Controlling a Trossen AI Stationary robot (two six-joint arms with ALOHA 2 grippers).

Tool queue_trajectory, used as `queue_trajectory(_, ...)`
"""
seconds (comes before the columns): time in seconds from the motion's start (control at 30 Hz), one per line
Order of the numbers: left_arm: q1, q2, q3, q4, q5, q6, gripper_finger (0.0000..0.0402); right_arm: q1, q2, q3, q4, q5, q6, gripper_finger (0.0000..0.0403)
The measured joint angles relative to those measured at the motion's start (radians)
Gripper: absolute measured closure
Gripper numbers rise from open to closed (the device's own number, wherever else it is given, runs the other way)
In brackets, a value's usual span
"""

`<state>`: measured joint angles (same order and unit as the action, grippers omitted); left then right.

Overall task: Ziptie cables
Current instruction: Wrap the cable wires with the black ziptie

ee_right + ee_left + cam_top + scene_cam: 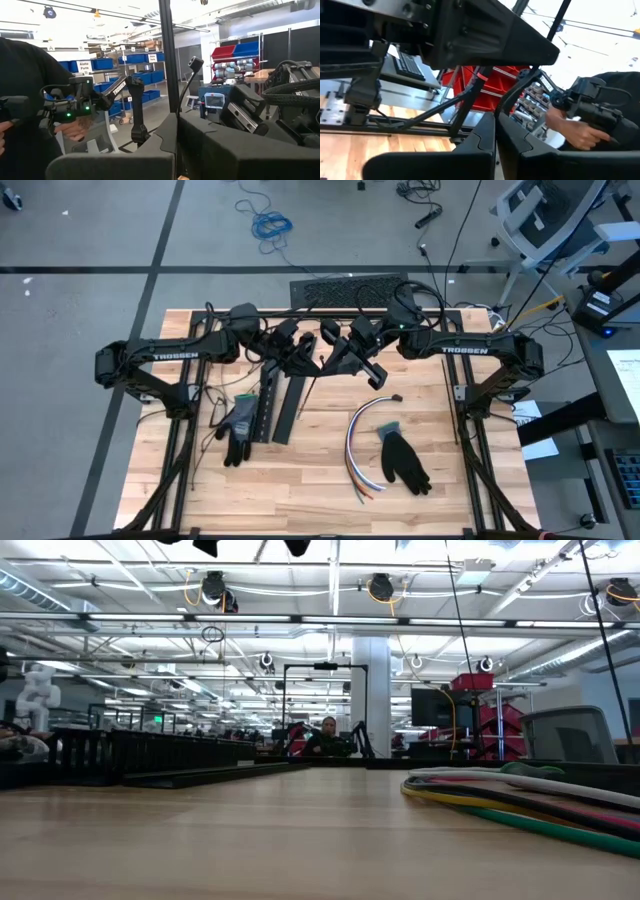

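The cables [360,442] look light and floppy (likely to splay), best pinched mid-bundle; left gripper [495,131] and right gripper [177,131] are both clenched on a thin black zip tie

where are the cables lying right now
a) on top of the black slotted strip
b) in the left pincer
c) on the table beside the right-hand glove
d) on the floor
c: in the high view the cables curve on the table next to the black glove, clear of both pincers.

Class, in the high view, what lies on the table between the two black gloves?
The black slotted strips and bare wood, then the cables, curved beside the right glove; left glove.
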<state>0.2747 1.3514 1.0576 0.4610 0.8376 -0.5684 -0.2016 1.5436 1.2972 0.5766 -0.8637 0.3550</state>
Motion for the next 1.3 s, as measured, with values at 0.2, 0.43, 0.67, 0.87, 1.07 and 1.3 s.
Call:
queue_trajectory(0.2, -0.009, 0.0, 0.0, -0.03, 0.037, 0.08, 0.0389, 0.0, 0.0, 0.0, -0.003, 0.0, 0.0, 0.0403)
queue_trajectory(0.43, -0.016, 0.0, 0.0, -0.053, 0.04, 0.107, 0.04, -0.001, 0.0, 0.0, -0.005, 0.001, -0.004, 0.0403)
queue_trajectory(0.67, -0.016, 0.0, 0.0, -0.049, 0.049, 0.103, 0.04, -0.001, 0.0, 0.0, -0.006, 0.01, 0.012, 0.0398)
queue_trajectory(0.87, -0.036, 0.0, 0.0, 0.005, 0.088, 0.014, 0.0401, -0.009, 0.0, 0.0, -0.017, 0.096, 0.042, 0.0355)
queue_trajectory(1.07, -0.053, 0.0, 0.0, 0.008, 0.133, -0.04, 0.0401, -0.027, 0.0, 0.0, -0.015, 0.079, 0.059, 0.0289)
queue_trajectory(1.3, -0.054, 0.0, 0.0, 0.152, 0.183, -0.158, 0.0401, -0.026, 0.0, 0.0, -0.011, -0.033, 0.026, 0.0258)
